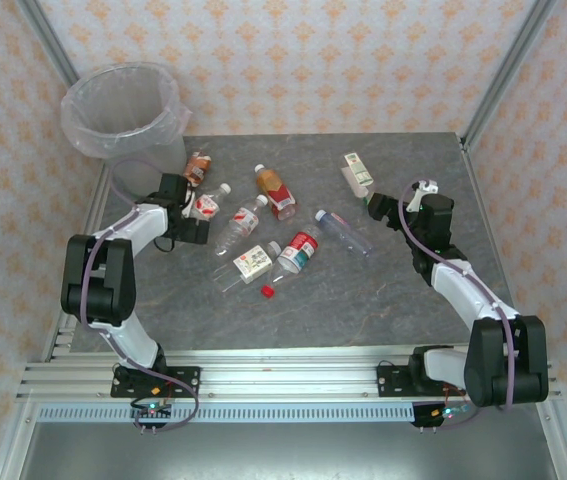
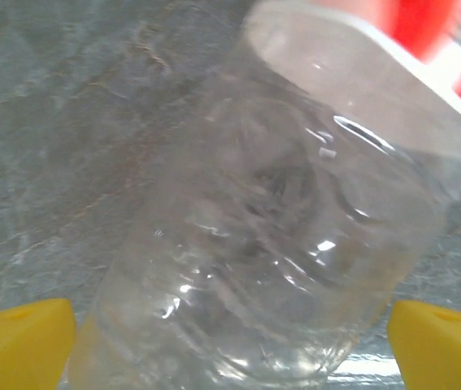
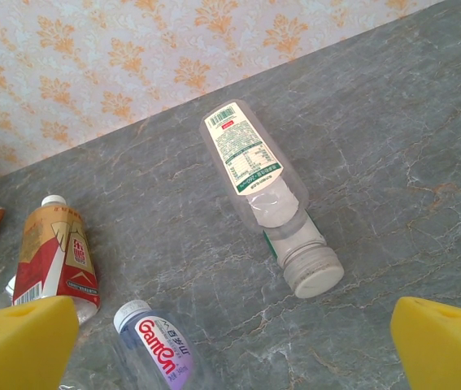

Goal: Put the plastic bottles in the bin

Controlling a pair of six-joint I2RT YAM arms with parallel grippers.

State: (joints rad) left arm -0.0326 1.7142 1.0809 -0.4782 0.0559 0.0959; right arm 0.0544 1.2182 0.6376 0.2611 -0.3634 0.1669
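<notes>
My left gripper (image 2: 230, 357) is low over the table at the clear bottle with the red-and-white label (image 2: 271, 236). Its jaws are spread, with a yellow fingertip (image 2: 19, 341) on each side of the bottle's clear lower body; I cannot tell whether either pad touches the plastic yet. To grasp well, I judge I should close slowly and squarely across the body; thin plastic lying on its side will likely buckle or roll away if squeezed hard or off-centre. Once the hold is firm, I should lift straight up before swinging.

My right gripper (image 3: 230, 349) hovers above the table, jaws wide apart with nothing between them. Just ahead lies the white-capped bottle with the printed white label (image 3: 254, 175), cap toward me; it looks a fair next pick, though I would keep that arm clear while the left one carries. To its left lie the Gamcon bottle (image 3: 161, 353) and the amber bottle with a red label (image 3: 55, 260).

From above, a bottle's red cap (image 1: 268, 291) lies nearest my bases, and the bottles are scattered mid-table. The bin (image 1: 75, 105) stands at the far left corner, just beyond my left arm; the carry looks short, and I should release only once I am over its rim.
</notes>
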